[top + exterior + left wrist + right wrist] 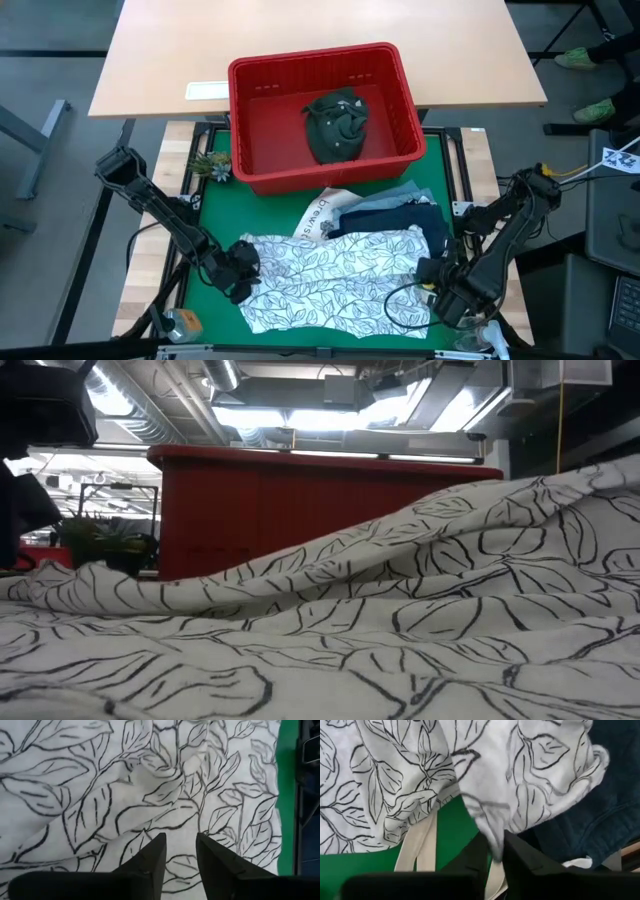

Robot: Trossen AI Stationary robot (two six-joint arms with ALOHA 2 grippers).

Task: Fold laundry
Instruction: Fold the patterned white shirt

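A white garment with a dark leaf print lies spread on the green mat and fills the low view. My left gripper stands at its left edge, open, fingers slanting down over the cloth. My right gripper is at the garment's right edge, shut on a fold of it. Navy and light blue garments lie heaped behind it. A dark olive garment lies in the red basket. My right gripper pinches a narrow fold at the leaf-print garment's right edge between its two fingers, coming steeply from above. The fold rises from the mat to the fingers, and the rest of the garment lies on the table. Whether my left gripper's fingertips touch the cloth, I cannot tell.
The red basket stands at the mat's far edge. A white printed tote bag lies partly under the garments, its pale straps on the mat by my right gripper. A small plant sits at the far left.
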